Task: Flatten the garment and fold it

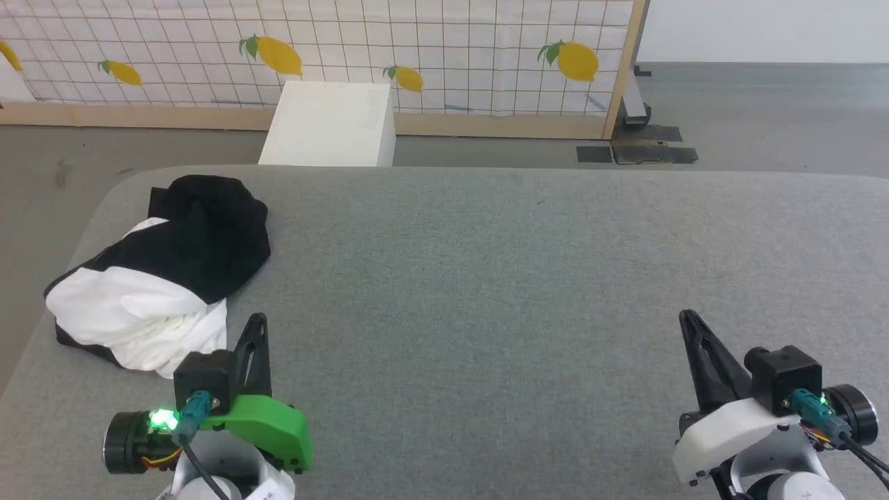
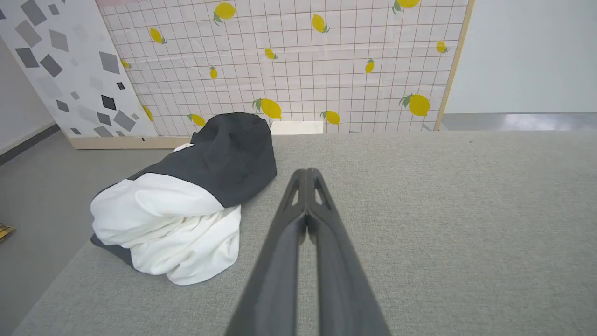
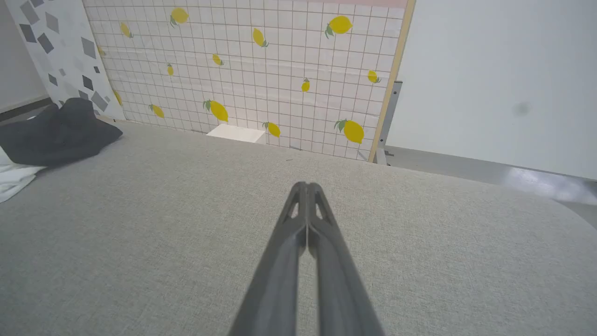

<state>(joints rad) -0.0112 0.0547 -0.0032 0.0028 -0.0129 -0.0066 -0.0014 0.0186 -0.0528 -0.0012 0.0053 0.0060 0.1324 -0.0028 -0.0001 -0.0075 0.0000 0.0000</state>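
Observation:
The garment [image 1: 156, 274] lies crumpled in a heap at the left end of the grey padded table [image 1: 486, 278], black cloth on top and white cloth bunched below. In the left wrist view the garment [image 2: 186, 200] sits just left of my fingers. My left gripper [image 1: 258, 321] is shut and empty, hovering close to the heap's right front edge. My right gripper [image 1: 687, 318] is shut and empty far to the right, over bare table. In the right wrist view the garment [image 3: 51, 135] shows at the far left edge.
A white box [image 1: 330, 125] stands on the floor behind the table. A lemon-print tiled screen [image 1: 417, 48] with a wooden frame runs along the back. The table's left edge [image 1: 42, 333] lies close beside the garment; grey floor surrounds it.

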